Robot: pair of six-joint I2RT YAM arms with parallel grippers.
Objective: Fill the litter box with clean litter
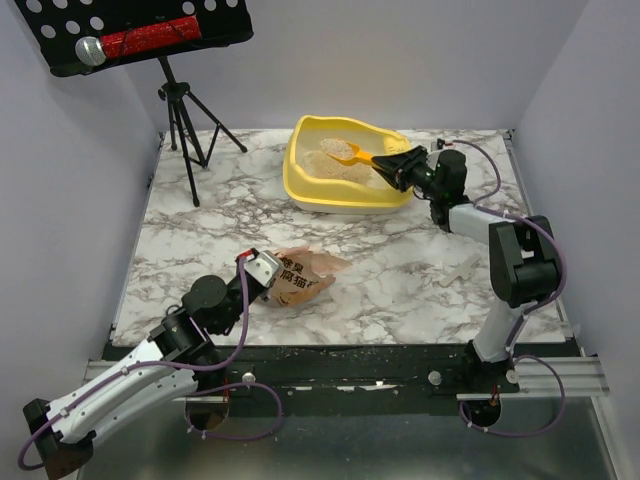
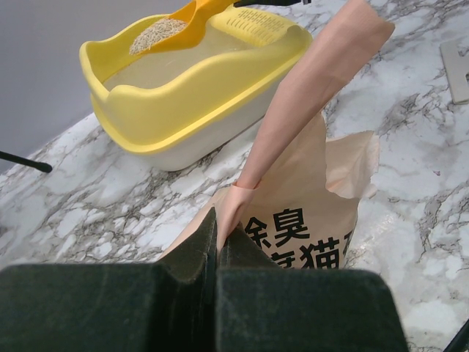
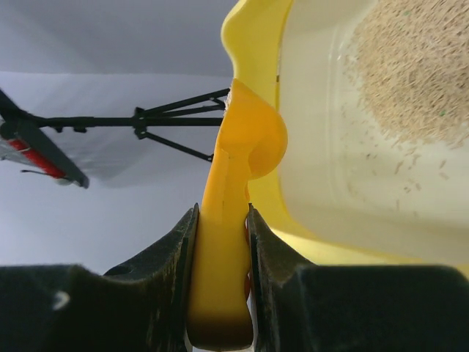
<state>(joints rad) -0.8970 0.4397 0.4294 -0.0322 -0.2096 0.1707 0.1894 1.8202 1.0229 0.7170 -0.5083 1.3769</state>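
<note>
Over the litter box (image 1: pixel 300 188), right tool (image 3: pixel 221 214) clamps the scoop (image 3: pixel 233 183); left tool (image 2: pixel 218 221) pinches the bag (image 2: pixel 311 213)

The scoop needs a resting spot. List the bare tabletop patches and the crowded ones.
Bare marble: left, between the tripod, the litter box and the bag; middle, between bag and right arm. Crowded: the box's right end, where the right gripper holds the scoop, and around the left gripper pinching the bag.
</note>
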